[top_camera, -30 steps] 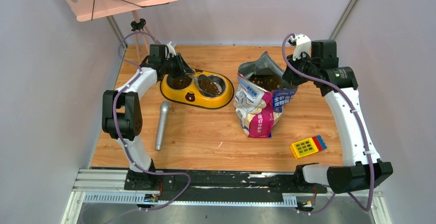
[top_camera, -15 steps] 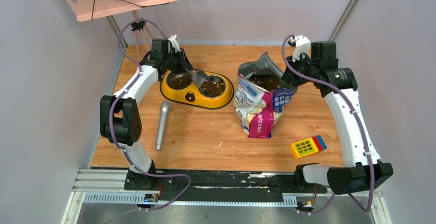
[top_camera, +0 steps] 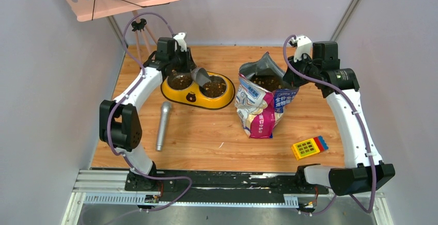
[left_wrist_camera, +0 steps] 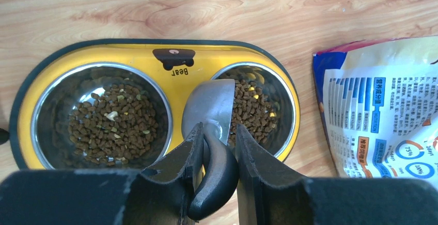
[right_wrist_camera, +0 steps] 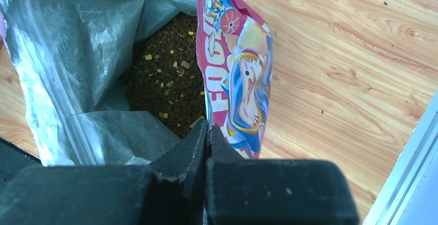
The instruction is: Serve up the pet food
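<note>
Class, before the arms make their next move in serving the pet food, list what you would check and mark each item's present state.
1. Left gripper clamped on scoop handle: ok.
2. Scoop tip over the feeder bowl nearer the bag: ok.
3. Scoop fully emptied: cannot tell.
4. Pet food in both bowls: ok.
5. Right gripper shut on bag edge, mouth held open: ok.

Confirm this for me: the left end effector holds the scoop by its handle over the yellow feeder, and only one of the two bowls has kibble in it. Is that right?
Not quite. The left wrist view shows kibble in both bowls of the yellow feeder, not one. The rest stands: the left end effector holds the scoop by its handle over the feeder.
</note>
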You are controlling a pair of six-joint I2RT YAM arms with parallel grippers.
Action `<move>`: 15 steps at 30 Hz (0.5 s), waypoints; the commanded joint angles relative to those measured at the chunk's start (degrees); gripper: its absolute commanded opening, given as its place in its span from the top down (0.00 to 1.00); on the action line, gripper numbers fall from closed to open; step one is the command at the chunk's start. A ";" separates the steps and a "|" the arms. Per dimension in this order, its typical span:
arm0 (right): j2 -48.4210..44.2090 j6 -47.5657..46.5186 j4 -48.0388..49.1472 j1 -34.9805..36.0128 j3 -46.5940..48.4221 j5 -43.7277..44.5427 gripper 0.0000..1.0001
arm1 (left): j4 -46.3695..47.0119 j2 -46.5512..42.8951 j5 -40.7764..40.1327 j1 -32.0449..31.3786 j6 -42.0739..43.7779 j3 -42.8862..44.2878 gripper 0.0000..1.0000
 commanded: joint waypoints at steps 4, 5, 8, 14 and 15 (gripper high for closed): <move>-1.76 0.06 -1.44 -0.28 0.29 -1.24 1.00 | 2.65 -6.04 -6.68 -1.36 8.11 -1.17 1.00; -1.76 0.02 -1.41 -0.28 0.25 -1.33 1.00 | 2.81 -6.55 -7.15 -1.44 8.15 -1.31 1.00; -1.65 0.06 -1.38 -0.27 0.10 -1.55 1.00 | 3.54 -7.73 -7.50 -1.46 8.33 -1.98 1.00; -1.26 0.06 -1.27 -0.24 1.33 -1.29 1.00 | 4.50 -10.27 -7.13 -1.64 8.59 -3.36 1.00; -1.05 0.06 -1.25 -0.26 1.70 -1.24 1.00 | 4.35 -10.57 -6.91 -1.62 8.44 -3.79 1.00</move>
